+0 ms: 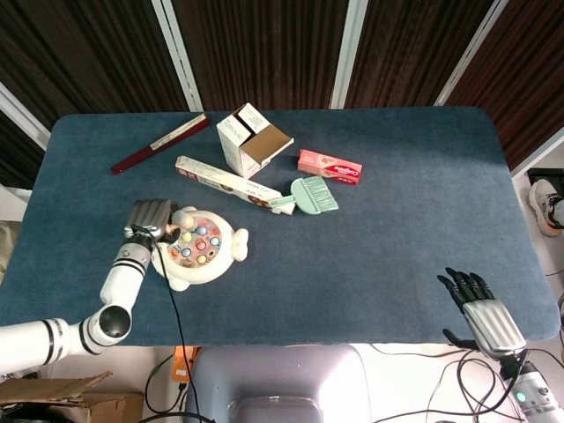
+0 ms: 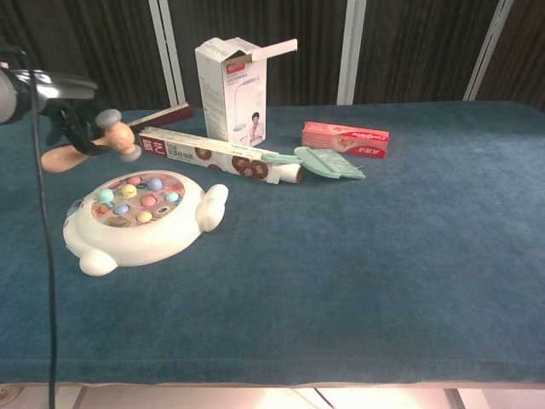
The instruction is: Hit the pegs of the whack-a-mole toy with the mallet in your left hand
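– Where does the whack-a-mole toy (image 2: 140, 220) lie from the left hand (image 1: 148, 218)?

– Just below and to the hand's inner side. In the chest view the mallet (image 2: 89, 145) is lifted clear of the pegs (image 2: 136, 197), its grey head tipped toward the toy's middle and its orange handle running back out past the hand, nearly level. The hand's fingers are clamped round that handle.

– So which way would the strike go?

– Down and slightly inward, I'd judge; the head hangs above the toy's far left edge, not over the centre pegs.

– And the right hand (image 1: 480, 310)?

– Well apart, at the near right corner of the tabletop (image 1: 414, 203), fingers spread and holding nothing. The left is far nearer, and it's the one with the tool anyway.

– Anything near the swing?

– The long flat box (image 2: 217, 157) lies just beyond the mallet head, its long axis running away to the right.
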You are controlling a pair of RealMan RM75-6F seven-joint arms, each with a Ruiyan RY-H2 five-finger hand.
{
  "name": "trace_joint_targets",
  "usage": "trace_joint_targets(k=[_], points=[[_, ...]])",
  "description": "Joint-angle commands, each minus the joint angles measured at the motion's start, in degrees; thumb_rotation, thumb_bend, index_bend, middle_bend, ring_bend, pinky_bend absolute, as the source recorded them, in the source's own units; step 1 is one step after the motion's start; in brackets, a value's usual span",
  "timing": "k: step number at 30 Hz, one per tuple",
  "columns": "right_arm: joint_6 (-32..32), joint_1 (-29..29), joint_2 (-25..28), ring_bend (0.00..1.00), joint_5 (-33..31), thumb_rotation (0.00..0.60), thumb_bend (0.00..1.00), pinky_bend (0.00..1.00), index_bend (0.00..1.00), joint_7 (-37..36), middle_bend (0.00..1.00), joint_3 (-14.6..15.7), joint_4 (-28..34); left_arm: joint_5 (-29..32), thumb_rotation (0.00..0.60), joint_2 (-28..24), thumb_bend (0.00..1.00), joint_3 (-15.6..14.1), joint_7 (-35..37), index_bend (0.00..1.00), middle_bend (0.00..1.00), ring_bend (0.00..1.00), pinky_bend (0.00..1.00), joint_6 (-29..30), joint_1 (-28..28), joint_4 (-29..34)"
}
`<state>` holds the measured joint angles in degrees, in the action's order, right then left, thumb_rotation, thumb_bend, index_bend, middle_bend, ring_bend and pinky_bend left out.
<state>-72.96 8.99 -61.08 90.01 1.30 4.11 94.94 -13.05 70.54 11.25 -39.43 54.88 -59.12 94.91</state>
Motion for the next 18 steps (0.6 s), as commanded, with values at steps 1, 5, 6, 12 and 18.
trace_joint_targets(k=[1,5,6,12,18], points=[[0.2,0.0,-0.1,0.0,0.0,0.6,0.18,0.0,0.0,0.2,0.0,0.1,0.1,-3.4,0.6,-4.1,0.54,-1.4,3.8,0.69,0.63,0.45,0.71,-1.2,3.6,1.4],[0.6,0.2,-0.4,0.0,0.0,0.6,0.18,0.0,0.0,0.9,0.0,0.1,0.2,-8.5,0.6,-7.3,0.53,-1.2,11.7,0.69,0.63,0.44,0.71,-6.7,8.0,0.1],[0.6,0.2,-0.4,0.0,0.0,0.6,0.18,0.0,0.0,0.9,0.0,0.1,0.2,-8.5,0.6,-7.3,0.53,-1.2,11.7,0.69,0.63,0.44,0.71,-6.7,8.0,0.1],[1.1,0.4,-0.8,0.0,-0.1,0.6,0.18,0.0,0.0,1.9,0.0,0.1,0.5,-21.3,0.6,-7.2,0.51,-2.2,20.2,0.69,0.63,0.44,0.69,-9.6,13.7,-5.6],[1.6,0.6,-1.6,0.0,0.0,0.6,0.18,0.0,0.0,3.6,0.0,0.3,1.0,-33.3,0.6,0.3,0.48,-5.4,27.8,0.69,0.62,0.44,0.64,-12.3,18.0,-19.5]])
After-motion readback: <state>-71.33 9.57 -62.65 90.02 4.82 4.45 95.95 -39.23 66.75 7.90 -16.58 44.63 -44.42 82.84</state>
